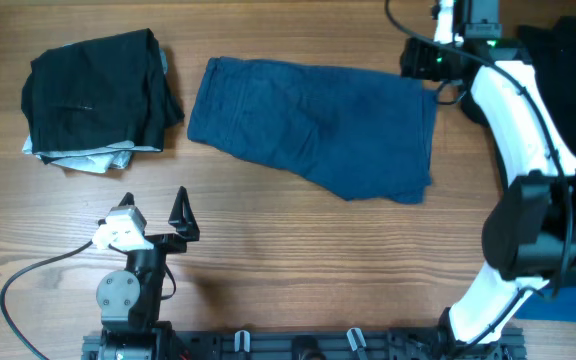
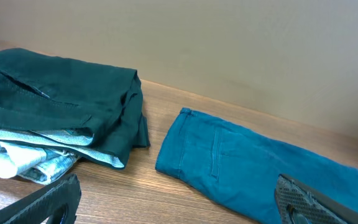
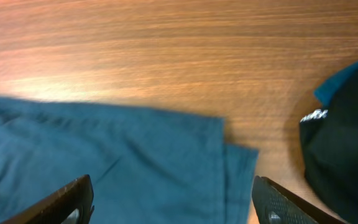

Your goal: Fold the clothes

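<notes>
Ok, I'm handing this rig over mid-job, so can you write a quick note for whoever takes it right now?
Left end effector: open, empty, parked near the front table edge.
Right end effector: open, empty, over the far right corner of the denim shorts.
Shorts: mid-table, lying flat, apparently folded over once; two layers show at that corner.
Black garment sits folded at left, black polo at right.
Left to do: probably one more fold, then tidy.
</notes>
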You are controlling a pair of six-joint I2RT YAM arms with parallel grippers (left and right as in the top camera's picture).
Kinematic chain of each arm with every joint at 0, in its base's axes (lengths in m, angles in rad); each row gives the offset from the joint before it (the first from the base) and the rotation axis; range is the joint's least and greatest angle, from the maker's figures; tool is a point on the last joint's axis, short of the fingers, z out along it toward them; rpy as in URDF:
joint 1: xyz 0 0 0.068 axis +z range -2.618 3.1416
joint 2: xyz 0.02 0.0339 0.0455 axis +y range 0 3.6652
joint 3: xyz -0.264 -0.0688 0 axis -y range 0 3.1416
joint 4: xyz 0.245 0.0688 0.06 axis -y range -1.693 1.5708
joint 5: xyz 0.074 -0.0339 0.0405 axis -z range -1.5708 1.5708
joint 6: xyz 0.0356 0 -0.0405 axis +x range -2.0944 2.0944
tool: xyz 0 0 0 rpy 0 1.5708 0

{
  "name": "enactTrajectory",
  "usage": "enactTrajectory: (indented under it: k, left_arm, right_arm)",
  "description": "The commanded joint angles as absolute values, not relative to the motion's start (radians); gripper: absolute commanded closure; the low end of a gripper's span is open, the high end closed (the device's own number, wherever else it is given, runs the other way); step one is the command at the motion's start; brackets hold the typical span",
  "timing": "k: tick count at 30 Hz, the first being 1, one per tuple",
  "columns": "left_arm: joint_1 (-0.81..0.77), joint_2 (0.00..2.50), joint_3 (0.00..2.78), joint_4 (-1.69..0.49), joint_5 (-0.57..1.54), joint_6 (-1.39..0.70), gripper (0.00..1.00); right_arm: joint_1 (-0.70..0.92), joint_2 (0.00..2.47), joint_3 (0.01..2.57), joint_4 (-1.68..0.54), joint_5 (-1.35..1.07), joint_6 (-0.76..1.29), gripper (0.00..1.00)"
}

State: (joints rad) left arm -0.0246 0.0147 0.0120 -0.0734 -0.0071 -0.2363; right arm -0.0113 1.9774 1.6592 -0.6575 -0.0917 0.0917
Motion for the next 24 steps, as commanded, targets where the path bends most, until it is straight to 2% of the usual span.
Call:
enactTrajectory:
  k: [1,7,9,20,24]
  left_arm:
    - [-0.029,0.008,0.006,-0.071,-0.017,-0.213,0.00]
    - [-0.029,0.008,0.006,-0.071,-0.017,-0.213,0.00]
    - [-0.029,0.008,0.006,-0.071,-0.017,-0.213,0.00]
    - [-0.029,0.008,0.006,-0.071,-0.017,-0.213,0.00]
    - [-0.029,0.008,0.006,-0.071,-0.017,-0.213,0.00]
  right_arm:
    - [-0.067,2.057,1.660,-0.588,-0.195,0.048,0.18]
    - [-0.083,2.152,1.660,-0.494,-0.315,-0.095,0.18]
    - [-0.083,2.179,1.660,-0.482,-0.316,-0.134,0.24]
    - [-0.084,2.342,1.660,-0.386,-0.315,-0.158,0.21]
    - [-0.084,2.341,1.661,-0.381,-0.316,-0.153,0.34]
